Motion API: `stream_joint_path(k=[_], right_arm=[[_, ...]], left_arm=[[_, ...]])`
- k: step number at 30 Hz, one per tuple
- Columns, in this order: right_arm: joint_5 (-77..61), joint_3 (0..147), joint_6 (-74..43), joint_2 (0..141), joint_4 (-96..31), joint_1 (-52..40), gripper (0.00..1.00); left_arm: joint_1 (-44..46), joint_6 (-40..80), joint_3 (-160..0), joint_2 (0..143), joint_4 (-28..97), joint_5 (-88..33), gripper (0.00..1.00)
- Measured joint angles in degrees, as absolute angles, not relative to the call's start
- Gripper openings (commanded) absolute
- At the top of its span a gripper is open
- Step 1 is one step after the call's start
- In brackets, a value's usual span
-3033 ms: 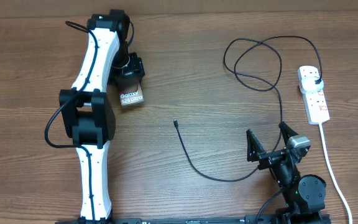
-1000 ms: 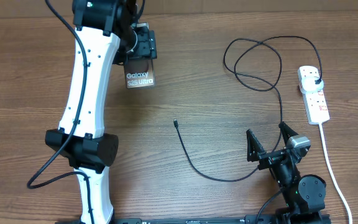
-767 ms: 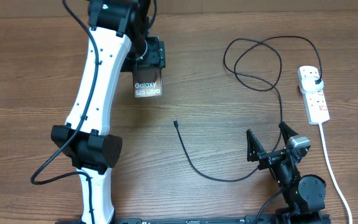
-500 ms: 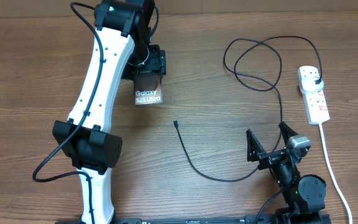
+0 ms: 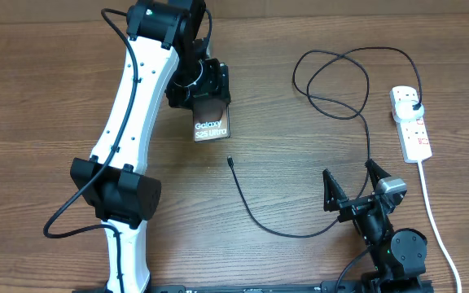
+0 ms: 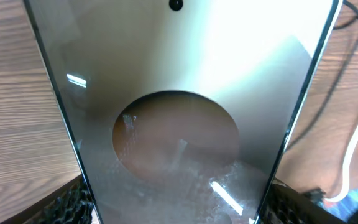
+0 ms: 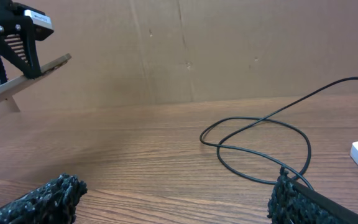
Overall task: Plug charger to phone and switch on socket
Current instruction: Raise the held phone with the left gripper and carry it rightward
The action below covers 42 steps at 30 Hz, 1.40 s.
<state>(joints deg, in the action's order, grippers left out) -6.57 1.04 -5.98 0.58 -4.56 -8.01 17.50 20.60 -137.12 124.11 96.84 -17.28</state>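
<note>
Left gripper point(image 5: 208, 96): clenched on the far end of the phone, left of centre on the table point(image 5: 47, 98).
Phone point(image 5: 211, 128): held off the wood and tilted, lettered face up, its near edge just beyond the connector tip; it fills the left wrist view point(image 6: 179, 93).
Charger point(image 5: 255, 218): the thin black cable lies loose on the table. Its connector tip point(image 5: 230, 160) rests at centre, apart from the phone, and the cable loops far right to a white plug point(image 5: 414, 104) sitting in the socket.
Right gripper point(image 5: 347, 168): released, jaws spread and holding nothing, at the near right, just beside the cable.
Socket point(image 5: 411, 122): white strip at the far right, with its white cord point(image 5: 434, 220) running toward the near edge; the switch position is too small to tell.
Done: the phone is grasped, and the plug appears seated in the strip.
Left to do: pick up the tip, fit it into the phone, press the switch.
Change: over three seconds the left arm has carried the phone from the far left toward the tip; the cable, socket and right gripper have not moved.
</note>
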Motion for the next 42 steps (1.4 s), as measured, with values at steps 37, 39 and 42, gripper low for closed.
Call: stream_joint_path(k=[37,39,42], right_arm=[[-6.55,1.04,-5.98,0.58,-4.54,-8.01,1.00],[-6.55,1.04,-5.98,0.58,-4.54,-8.01,1.00],[-6.57,1.04,-5.98,0.58,-4.56,-8.01,1.00]], left_arm=[[17.12,20.88,-137.12,124.11,96.84,-35.29,0.30],[17.12,21.32,-137.12,124.11,96.82,-35.48,0.30],[17.12,23.07,-137.12,124.11,96.82,-35.73,0.30]])
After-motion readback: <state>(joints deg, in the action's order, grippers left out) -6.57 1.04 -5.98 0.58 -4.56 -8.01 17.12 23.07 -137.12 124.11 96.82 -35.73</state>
